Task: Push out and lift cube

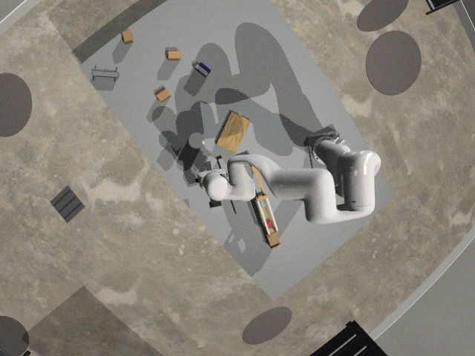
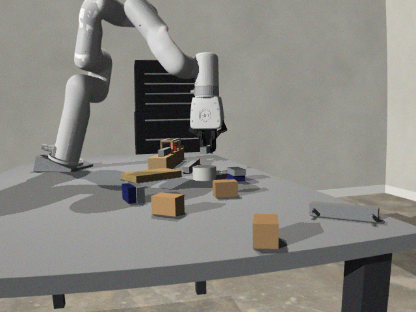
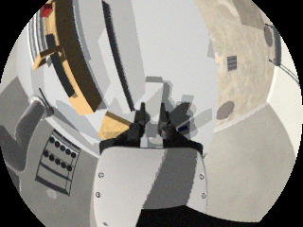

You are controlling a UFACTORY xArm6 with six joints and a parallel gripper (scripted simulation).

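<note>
The channel is a long tan base with clear walls, lying on the grey table near the arm's base. The red cube sits inside it, toward the end away from my gripper. The channel and the cube also show in the side view, and in the wrist view the channel and cube are at the upper left. My gripper hangs a little above the table, to the side of the channel, shut on a small grey stick. In the top view the wrist hides the fingers.
A wood plank, a grey cylinder and a grey bar lie close below the gripper. Three tan blocks, two blue-grey blocks and a grey rail stand nearer the front edge.
</note>
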